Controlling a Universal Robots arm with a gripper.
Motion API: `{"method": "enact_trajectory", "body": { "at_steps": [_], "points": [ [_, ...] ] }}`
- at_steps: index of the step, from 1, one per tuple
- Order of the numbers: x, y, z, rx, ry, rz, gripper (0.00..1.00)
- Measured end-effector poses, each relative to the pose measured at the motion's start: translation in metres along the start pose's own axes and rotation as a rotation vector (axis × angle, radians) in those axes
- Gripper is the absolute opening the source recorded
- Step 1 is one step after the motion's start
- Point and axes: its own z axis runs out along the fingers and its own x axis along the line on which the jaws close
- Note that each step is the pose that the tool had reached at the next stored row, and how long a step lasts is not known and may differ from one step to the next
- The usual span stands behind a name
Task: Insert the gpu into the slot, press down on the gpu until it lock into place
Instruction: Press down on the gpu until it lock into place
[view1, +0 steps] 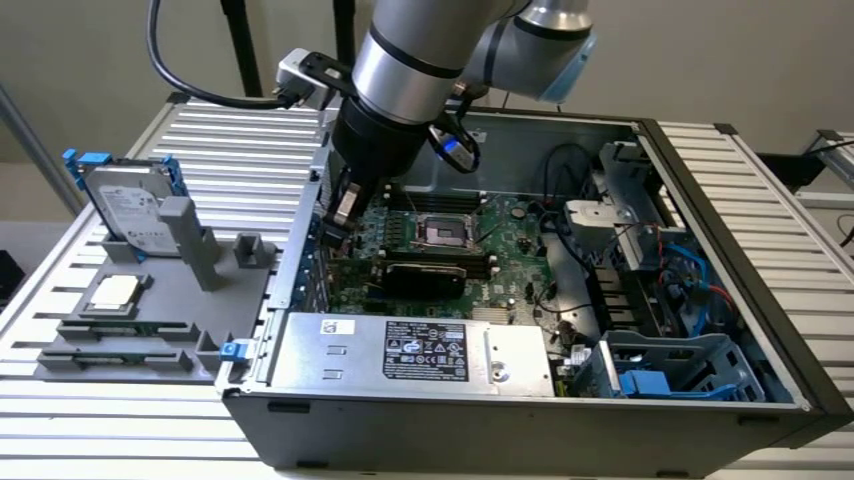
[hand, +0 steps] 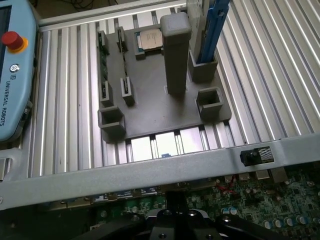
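Observation:
The gpu (view1: 422, 276), a thin black card, lies along the green motherboard (view1: 514, 262) inside the open computer case, below the silver processor socket. My gripper (view1: 339, 222) hangs shut over the board, close to the case wall on the exterior view's left and just beyond the card's near end. I cannot tell whether it touches the card. The slot is hidden by the card and the arm. In the wrist view the gripper's black body (hand: 175, 221) sits over the board's edge.
A grey power supply box (view1: 414, 350) with a white label fills the case's front. A grey fixture tray (view1: 134, 320) outside the case holds a hard drive (view1: 127, 205), a tall post (hand: 176, 50) and a processor chip (hand: 150, 39). A teach pendant (hand: 12, 75) lies to the left of it in the wrist view.

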Motion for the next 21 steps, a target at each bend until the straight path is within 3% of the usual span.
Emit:
{"method": "enact_trajectory", "body": {
  "at_steps": [9,13,15,17,18,21],
  "points": [
    [0.000,-0.0005,0.0006,-0.0001,-0.0009,0.001,0.11],
    [0.000,-0.0017,-0.0054,0.0007,-0.0007,0.001,0.11],
    [-0.001,-0.0025,-0.0088,0.0047,-0.0015,0.001,0.11],
    [-0.001,-0.0038,-0.0105,0.0153,-0.0035,0.001,0.11],
    [-0.001,-0.0044,-0.0110,0.0246,-0.0053,0.001,0.11],
    [-0.001,-0.0068,-0.0119,0.0635,-0.0124,0.001,0.11]
  ]
}}
